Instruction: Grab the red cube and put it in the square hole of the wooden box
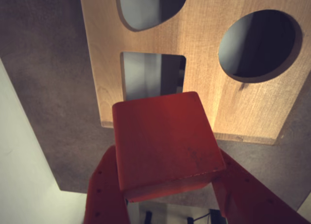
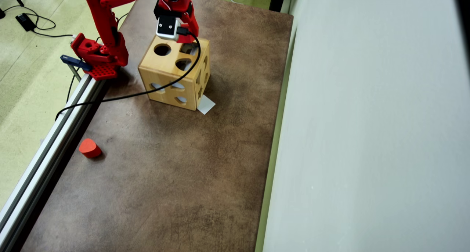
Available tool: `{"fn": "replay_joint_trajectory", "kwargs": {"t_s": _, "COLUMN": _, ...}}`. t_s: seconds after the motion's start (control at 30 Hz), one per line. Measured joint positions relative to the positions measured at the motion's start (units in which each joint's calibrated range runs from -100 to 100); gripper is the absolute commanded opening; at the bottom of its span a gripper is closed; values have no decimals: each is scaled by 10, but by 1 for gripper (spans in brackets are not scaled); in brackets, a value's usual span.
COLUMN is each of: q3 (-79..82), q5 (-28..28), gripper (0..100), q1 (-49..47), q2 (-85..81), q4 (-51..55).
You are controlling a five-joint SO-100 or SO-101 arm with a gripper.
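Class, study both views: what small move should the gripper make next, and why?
Probably ease the red cube forward over the square hole. The gripper holds it above the wooden box, but it overlaps only the hole's near edge.

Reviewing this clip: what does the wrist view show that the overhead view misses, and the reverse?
Only the wrist view shows the red cube clamped in the claw, held just short of the square hole, partly covering its lower edge. Only the overhead view shows the arm's base, the orange-red block with a rounded side lying far off near the rail, the white paper at the box's corner, and the box's side cut-outs. Both show the wooden box top with its round hole on the brown table.
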Motion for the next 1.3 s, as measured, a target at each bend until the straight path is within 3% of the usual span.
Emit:
{"fn": "replay_joint_trajectory", "kwargs": {"t_s": 0.27, "q3": 0, "q5": -4, "gripper": 1, "q1": 45, "q2": 0, "q4": -1}}
{"fn": "replay_joint_trajectory", "kwargs": {"t_s": 0.67, "q3": 0, "q5": -38, "gripper": 1, "q1": 44, "q2": 0, "q4": -4}}
{"fn": "replay_joint_trajectory", "kwargs": {"t_s": 1.3, "q3": 0, "q5": -39, "gripper": 1, "q1": 32, "q2": 62, "q4": -32}}
